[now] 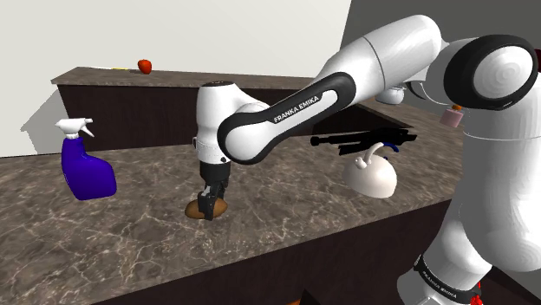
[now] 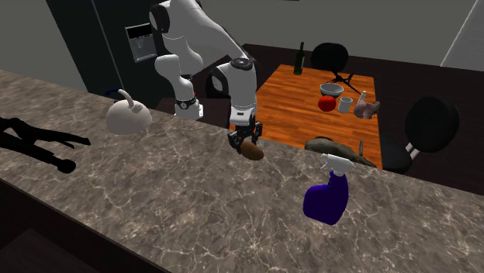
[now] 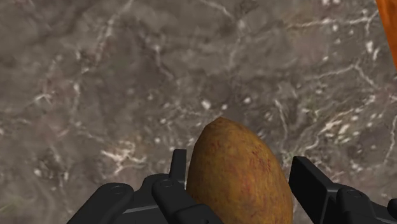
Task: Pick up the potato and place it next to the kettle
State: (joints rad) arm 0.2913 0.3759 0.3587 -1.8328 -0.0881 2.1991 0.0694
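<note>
A brown potato (image 1: 217,209) (image 2: 252,150) (image 3: 236,188) lies on the dark marble counter (image 1: 130,234). The arm reaches straight down over it, and my black gripper (image 1: 208,204) (image 2: 243,140) (image 3: 240,164) is shut on the potato, one finger on each side, low at the counter surface. The white kettle (image 1: 373,178) (image 2: 128,118) stands upright on the same counter, a good way off toward the shoulder view's right and the second exterior view's left.
A blue spray bottle (image 1: 85,169) (image 2: 329,198) stands on the counter on the far side of the potato from the kettle. A flat black object (image 1: 364,138) (image 2: 39,142) lies beyond the kettle. An orange dining table (image 2: 310,116) and chairs sit past the counter edge.
</note>
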